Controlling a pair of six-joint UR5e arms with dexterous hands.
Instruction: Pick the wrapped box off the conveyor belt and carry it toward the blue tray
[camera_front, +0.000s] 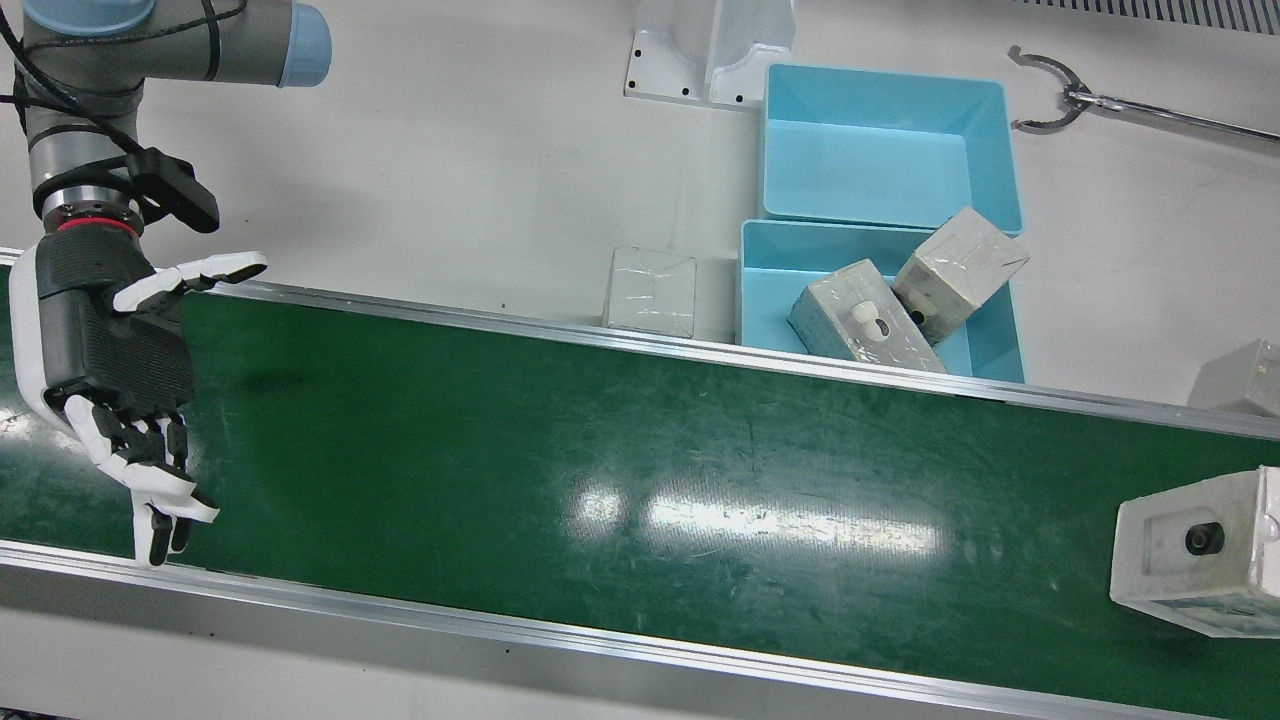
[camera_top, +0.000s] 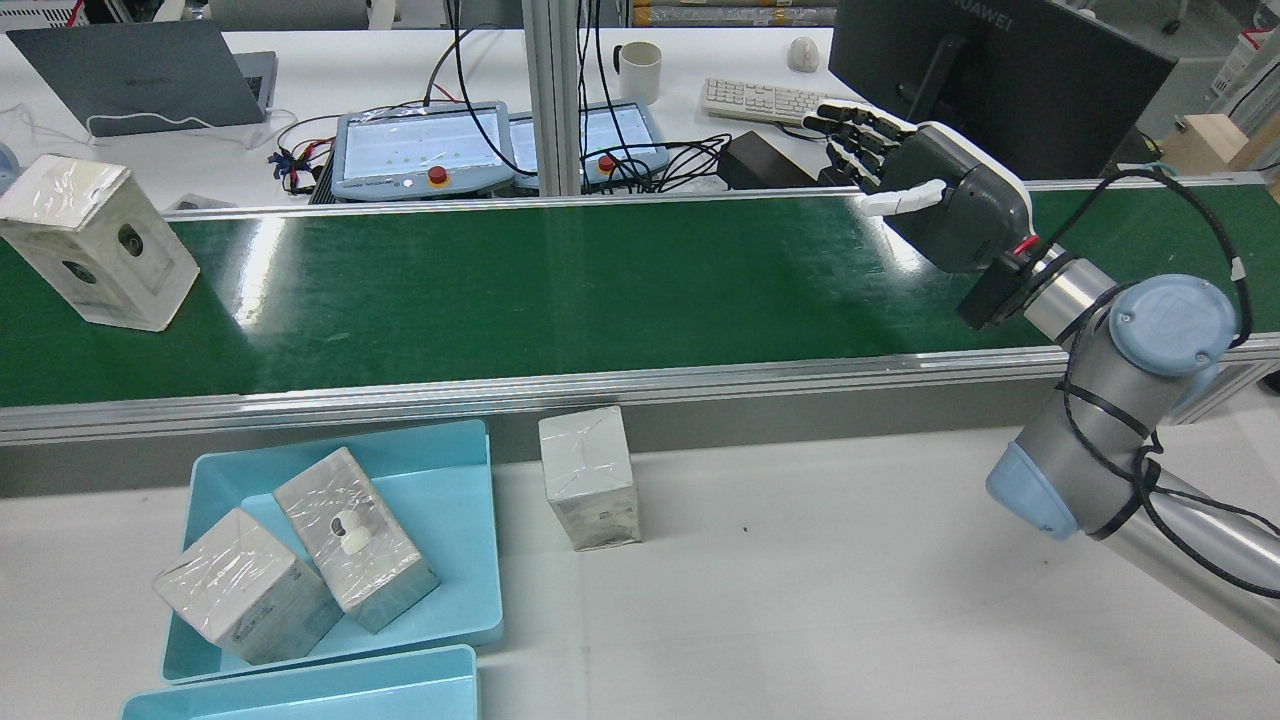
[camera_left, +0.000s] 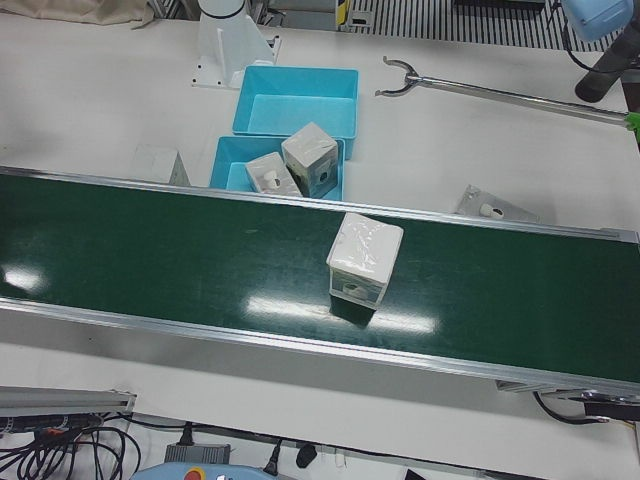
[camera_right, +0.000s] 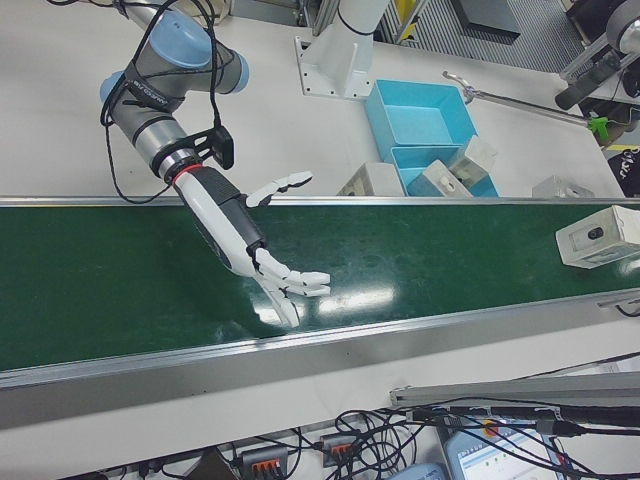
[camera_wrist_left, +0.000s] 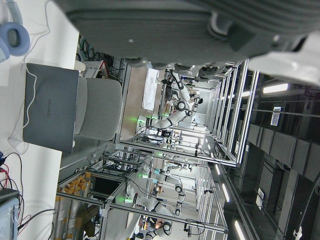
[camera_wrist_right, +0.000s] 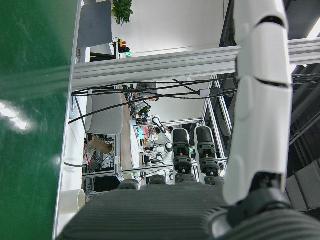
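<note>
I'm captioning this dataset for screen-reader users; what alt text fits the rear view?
The robot's right hand hovers open over a green conveyor belt, far from a wrapped box standing at the belt's opposite end. On the white table nearer the camera, a blue tray holds two wrapped boxes, and another box stands beside it.

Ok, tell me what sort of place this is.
Most likely a robotics lab or test station, not a working factory: a short green conveyor belt runs beside desks with a laptop, a keyboard and control tablets, and more robot arms stand in racks behind.
</note>
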